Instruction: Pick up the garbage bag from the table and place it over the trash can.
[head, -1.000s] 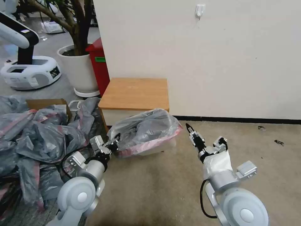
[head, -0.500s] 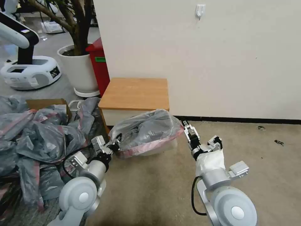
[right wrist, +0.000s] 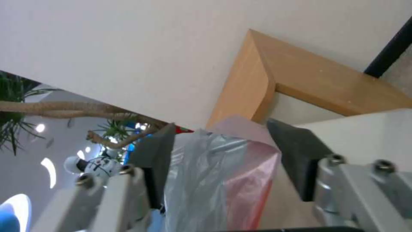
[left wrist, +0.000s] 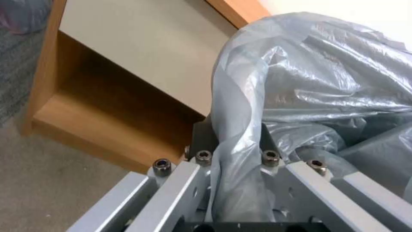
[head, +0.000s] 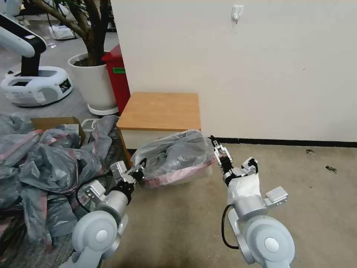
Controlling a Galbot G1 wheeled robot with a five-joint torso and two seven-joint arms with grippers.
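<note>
- Bag (head: 173,154) lies draped over the can (head: 193,175), beside the table (head: 160,109).
- Left gripper (head: 139,172) pinches its rim.
- Right gripper (head: 217,149) is spread around the far rim; I would close squarely on the pink band.

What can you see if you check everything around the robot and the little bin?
Surface: beige carpet; wooden table against the wall.
Job's things: garbage bag draped, puffed up, over the trash can.
Clutter: heap of grey bags and cardboard box on the robot's left.
Tools: left tool grips the bag's left rim; right tool open around the right rim.
Cables: black cable loops by each arm.
Surroundings: potted tree, red bin, another robot.
</note>
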